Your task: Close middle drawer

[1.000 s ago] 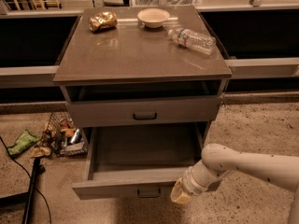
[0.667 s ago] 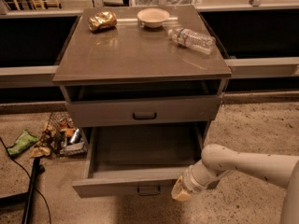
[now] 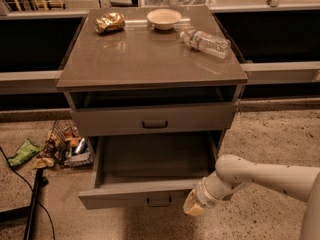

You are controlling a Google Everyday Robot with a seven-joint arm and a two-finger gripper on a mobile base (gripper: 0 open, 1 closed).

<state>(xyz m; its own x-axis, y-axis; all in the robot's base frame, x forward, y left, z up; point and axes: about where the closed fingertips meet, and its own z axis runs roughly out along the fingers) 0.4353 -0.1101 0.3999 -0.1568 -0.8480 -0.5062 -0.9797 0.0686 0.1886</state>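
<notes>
The middle drawer (image 3: 125, 198) of the grey cabinet is pulled far out toward me. Its inside is empty and a small dark pull (image 3: 159, 202) sits at the centre of its flat front. The uppermost drawer (image 3: 155, 119) above it stands slightly out, with a dark gap over it. The lowest drawer is hidden under the open one. My gripper (image 3: 193, 207), tan-tipped on a white arm coming in from the right, is at the right end of the middle drawer's front, close to or touching it.
On the cabinet top (image 3: 145, 59) lie a crumpled gold bag (image 3: 109, 22), a white bowl (image 3: 164, 18) and a plastic bottle (image 3: 205, 41) on its side. A wire basket of litter (image 3: 67, 146), a green wrapper (image 3: 23, 152) and a black cable (image 3: 30, 209) are on the floor at left.
</notes>
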